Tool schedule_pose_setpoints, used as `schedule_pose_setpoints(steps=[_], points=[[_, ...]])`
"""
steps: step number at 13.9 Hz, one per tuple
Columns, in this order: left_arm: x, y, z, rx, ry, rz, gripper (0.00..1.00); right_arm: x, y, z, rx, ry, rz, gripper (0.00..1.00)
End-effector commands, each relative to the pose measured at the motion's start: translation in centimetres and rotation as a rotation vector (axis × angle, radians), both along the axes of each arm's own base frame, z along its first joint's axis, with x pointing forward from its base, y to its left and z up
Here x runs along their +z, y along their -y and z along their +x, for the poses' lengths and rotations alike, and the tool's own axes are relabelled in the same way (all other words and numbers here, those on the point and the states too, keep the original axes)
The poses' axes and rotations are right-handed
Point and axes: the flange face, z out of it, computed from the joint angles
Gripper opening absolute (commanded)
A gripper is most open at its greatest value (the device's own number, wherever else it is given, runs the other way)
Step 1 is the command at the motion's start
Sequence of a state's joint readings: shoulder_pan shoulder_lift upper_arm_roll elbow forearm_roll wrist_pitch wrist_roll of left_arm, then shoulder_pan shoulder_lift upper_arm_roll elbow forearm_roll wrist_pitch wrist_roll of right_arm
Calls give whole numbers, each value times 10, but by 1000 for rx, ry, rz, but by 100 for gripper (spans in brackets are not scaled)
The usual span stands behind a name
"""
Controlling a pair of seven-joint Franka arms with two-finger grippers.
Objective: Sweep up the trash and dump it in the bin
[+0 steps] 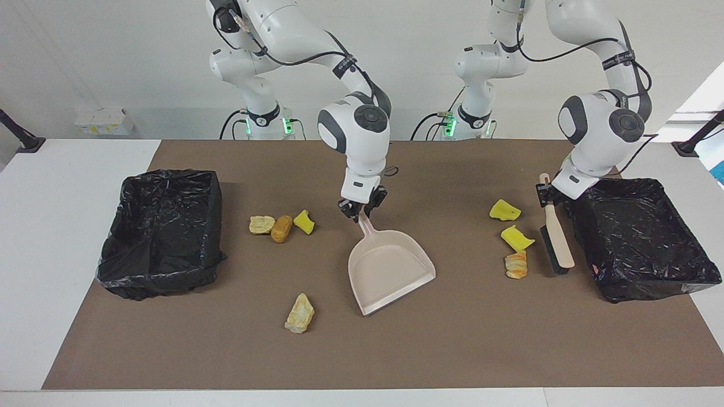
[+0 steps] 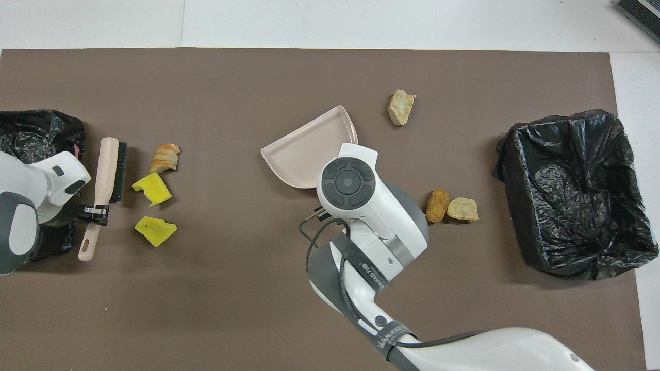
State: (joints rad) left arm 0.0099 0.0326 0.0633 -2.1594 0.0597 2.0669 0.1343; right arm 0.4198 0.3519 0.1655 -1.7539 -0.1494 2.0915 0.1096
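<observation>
The right tool (image 1: 360,210) is clamped on the dustpan (image 1: 390,270) handle at centre frame. The left tool (image 1: 546,194) grips the brush (image 1: 555,237) at right, beside a black bin (image 1: 639,237). The trash lies on the worktop: three pieces (image 1: 513,237) beside the brush, three (image 1: 281,225) left of centre, one (image 1: 300,313) at lower centre.

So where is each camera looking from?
Facing view: high across the table, looking at the robots; both arms are cut off at the top edge, right end effector shut on the dustpan, left end effector shut on the brush.
Overhead view: above the robots, looking steeply down; both arms enter from below.
Shared: dustpan, brush, trash, both bins.
</observation>
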Motion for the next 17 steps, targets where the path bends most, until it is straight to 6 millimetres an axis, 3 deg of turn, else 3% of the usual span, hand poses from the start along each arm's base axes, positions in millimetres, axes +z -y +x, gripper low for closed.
schedule_pose_setpoints(steps=[1,4,7,12,15,17], points=[[-2,-3,1,-16,27,14,0,24,29,6,225,-31,1,0],[-8,0,6,-17,20,16,0,39,73,22,442,-56,0,0],[-6,-2,16,-5,31,12,0,38,88,22,699,-121,-25,0],[-6,1,19,-14,43,12,0,39,75,16,984,-134,-140,0],[-8,4,17,-22,35,11,0,26,50,6,1031,-142,-151,0],[-9,8,15,-38,24,12,0,20,47,7,1044,-139,-166,0]])
